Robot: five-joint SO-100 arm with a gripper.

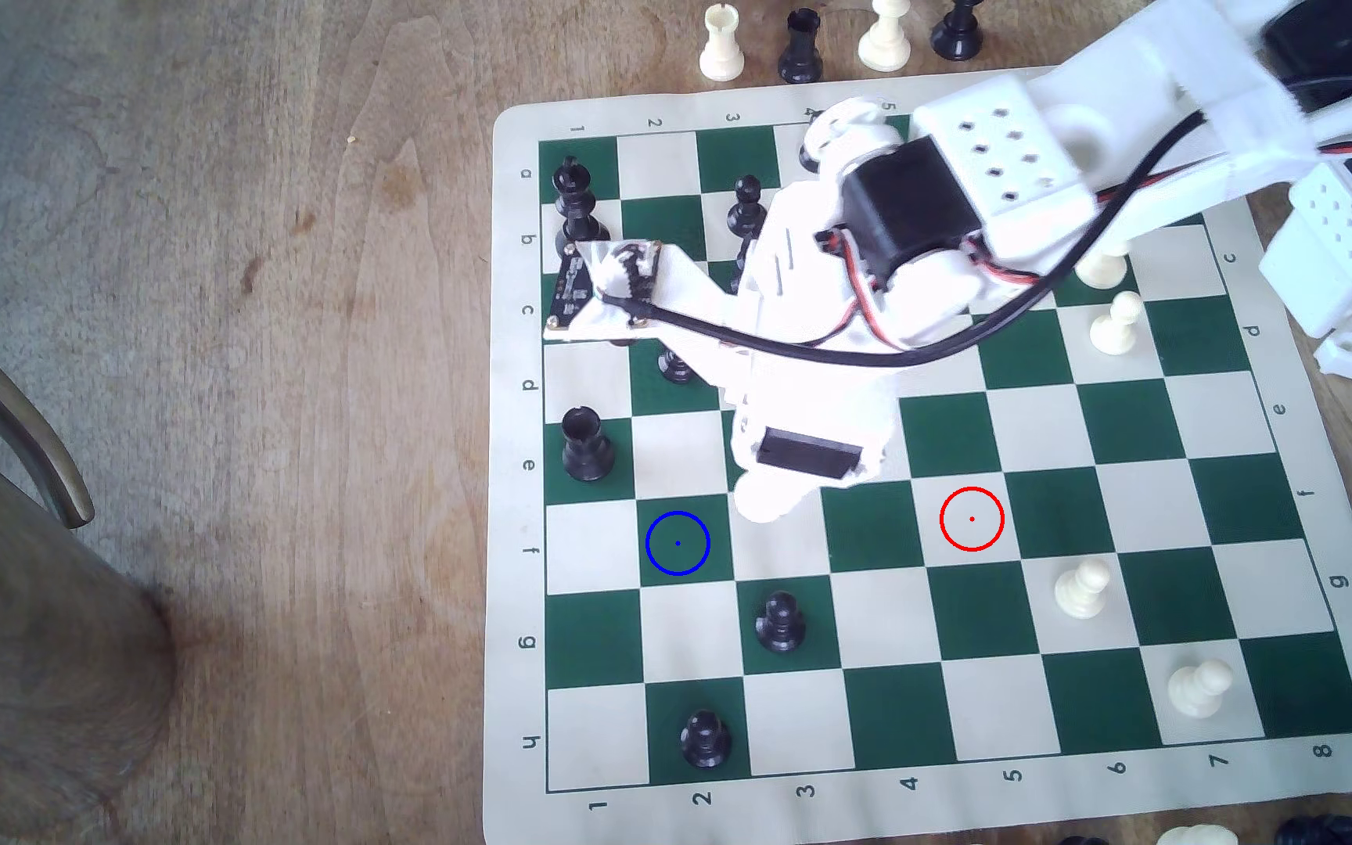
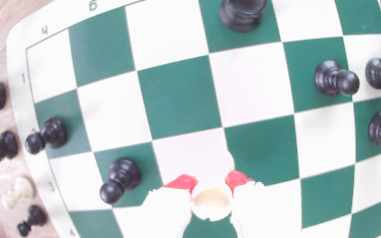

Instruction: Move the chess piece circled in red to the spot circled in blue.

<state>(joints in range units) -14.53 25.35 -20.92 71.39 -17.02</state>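
Observation:
In the wrist view my gripper (image 2: 211, 180) is shut on the chess piece circled in red, a cream-white rook (image 2: 211, 203), which sits between the red-tipped fingers (image 2: 182, 182); its hollow notched top faces the camera. The exterior view shows the gripper (image 1: 770, 496) over the board, about one square to the exterior view's right of the spot circled in blue (image 1: 678, 543), a dark green square. The arm covers the rook there. The red ring (image 1: 972, 518) now marks a cream square with nothing on it.
A black rook (image 1: 587, 447) stands up and left of the blue ring in the exterior view. Black pawns (image 1: 778, 621) (image 1: 704, 738) stand below it. White pawns (image 1: 1083, 587) (image 1: 1199, 686) are on the exterior view's right. Spare pieces (image 1: 721, 45) line the table beyond the board's far edge.

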